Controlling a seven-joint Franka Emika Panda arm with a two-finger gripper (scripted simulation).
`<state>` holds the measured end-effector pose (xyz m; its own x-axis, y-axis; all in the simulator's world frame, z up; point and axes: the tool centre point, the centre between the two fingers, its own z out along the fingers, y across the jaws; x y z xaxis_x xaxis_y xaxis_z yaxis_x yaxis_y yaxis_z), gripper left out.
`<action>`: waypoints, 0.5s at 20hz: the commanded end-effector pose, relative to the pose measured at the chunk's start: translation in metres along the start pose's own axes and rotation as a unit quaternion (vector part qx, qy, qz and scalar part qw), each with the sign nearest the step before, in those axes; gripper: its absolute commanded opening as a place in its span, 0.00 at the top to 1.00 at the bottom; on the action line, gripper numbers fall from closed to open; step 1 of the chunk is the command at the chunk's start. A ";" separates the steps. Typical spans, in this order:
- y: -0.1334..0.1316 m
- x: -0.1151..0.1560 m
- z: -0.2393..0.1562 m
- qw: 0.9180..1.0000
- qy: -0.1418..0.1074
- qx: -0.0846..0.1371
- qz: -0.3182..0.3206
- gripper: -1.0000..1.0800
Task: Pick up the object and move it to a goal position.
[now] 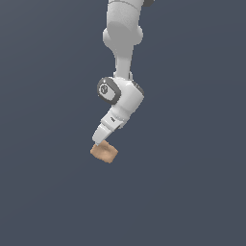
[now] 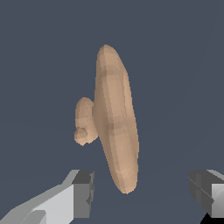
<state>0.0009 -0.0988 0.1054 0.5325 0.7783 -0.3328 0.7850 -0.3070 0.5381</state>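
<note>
White arm [image 1: 122,57] reaches down from top of exterior view. Gripper [image 1: 99,141] angled down, fingers spread wide, holding nothing. Tan object [image 1: 104,152] just below fingertips; in wrist view object [image 2: 114,118] sits between parted fingers [image 2: 83,192], untouched.

White, smooth, rounded arm links [image 1: 123,33], with a dark grey round cap [image 1: 106,90] on the wrist joint. Tool [image 2: 142,192] with light grey angular fingers [image 2: 61,203] and dark grey pads [image 2: 83,192].
</note>
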 end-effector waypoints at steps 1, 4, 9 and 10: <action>-0.003 -0.001 0.003 0.999 0.001 -0.011 -0.031 0.19; -0.005 -0.001 0.005 0.998 0.002 -0.020 -0.062 0.19; -0.009 -0.002 0.009 0.995 0.004 -0.031 -0.099 0.19; -0.010 -0.002 0.009 0.994 0.004 -0.032 -0.104 0.19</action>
<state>-0.0045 -0.1019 0.0948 0.3755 0.8230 -0.4262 0.8506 -0.1235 0.5111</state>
